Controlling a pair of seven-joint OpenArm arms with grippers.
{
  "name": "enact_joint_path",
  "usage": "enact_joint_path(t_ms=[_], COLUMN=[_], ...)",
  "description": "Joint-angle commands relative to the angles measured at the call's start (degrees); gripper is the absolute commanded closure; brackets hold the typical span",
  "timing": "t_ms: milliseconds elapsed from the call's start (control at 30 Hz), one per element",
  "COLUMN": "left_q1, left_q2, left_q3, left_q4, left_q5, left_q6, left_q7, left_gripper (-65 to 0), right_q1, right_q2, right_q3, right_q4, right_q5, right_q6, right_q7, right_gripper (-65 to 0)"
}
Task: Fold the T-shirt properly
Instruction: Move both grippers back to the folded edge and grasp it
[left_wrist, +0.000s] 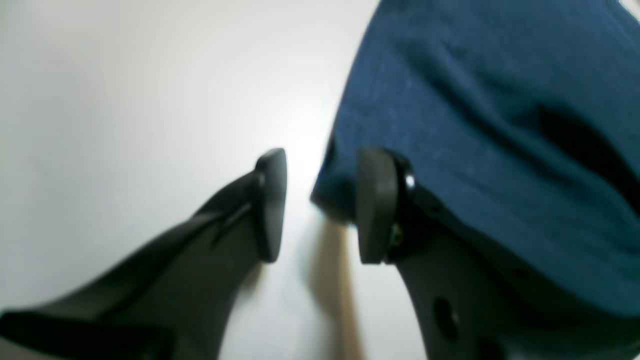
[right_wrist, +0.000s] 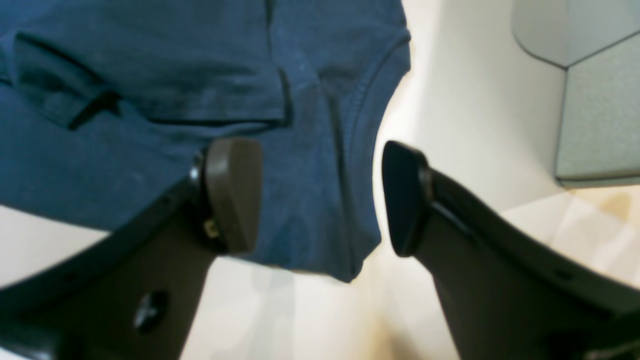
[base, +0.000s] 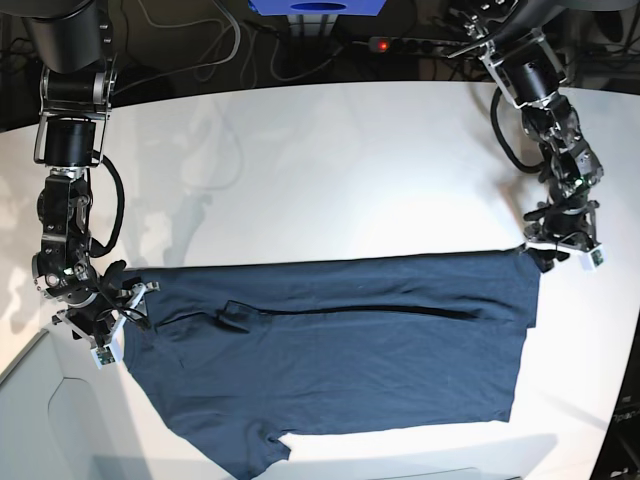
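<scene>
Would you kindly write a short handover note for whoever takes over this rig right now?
Left gripper: open, fingers straddling a corner of the T-shirt, not clamped.
Right gripper: open, one finger over the cloth, the other beyond the hemmed edge.
T-shirt: lies spread on the white table; a long crease in the base view suggests one lengthwise fold has been laid.
Done: that first fold, apparently.
Left: grasp the two corners and make the remaining folds.

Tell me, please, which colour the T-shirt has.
The T-shirt is plain dark navy blue; the base view shows it best.
</scene>
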Motion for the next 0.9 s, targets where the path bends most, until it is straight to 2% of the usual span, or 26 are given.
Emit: enact_joint_path(t_ms=[0,267,367,467,633,733,867], left_q1=[-1.17,-3.63,-4.07,-3.89,-3.72,-2.66,-2.40], left_q2=[-0.74,-0.83,-0.83,-1.18,-1.18,-1.09,-0.91], left_q3=[-0.09,0.00,0.09,4.22,6.59,6.59,6.50], left_q4=[1.11,-6.71,-9.70,-10.67,-10.58,-10.58,-10.49], left_q5=[-0.51,-0.51,-0.51,-0.51,-0.51,-0.51,-0.51], left_q6=[-0.32,-0.41,-0.50,-0.50,-0.50,-0.50,-0.59], left_q7=[-1.14,-1.40,-5.01,-8.52,-8.79,-9.14,-9.32], left_gripper=[-22.6,-22.6,-22.6,-22.6,-21.8,-15.7,-7.5], right_q1=[1.64,1.64,1.64,1.64,1.64,1.64,0.84], right_q2=[0.80,0.71,0.71,0.89,2.30,3.88,3.97], right_q3=[0.35,0.35,0.35,0.35,0.35,1.23,2.72], right_q4=[1.19,1.19,1.19,1.19,1.11,0.05,-3.47], right_q5=[0.25,0.25,0.25,0.25,0.25,0.17,0.17], right_q6=[0.89,0.89,0.89,0.89,0.89,0.89,0.89], right_q7=[1.27,1.27,1.27,1.27,1.36,1.88,4.78], right_gripper=[-35.8,-35.8,-36.4,-36.4,-36.5,-37.2,-41.4])
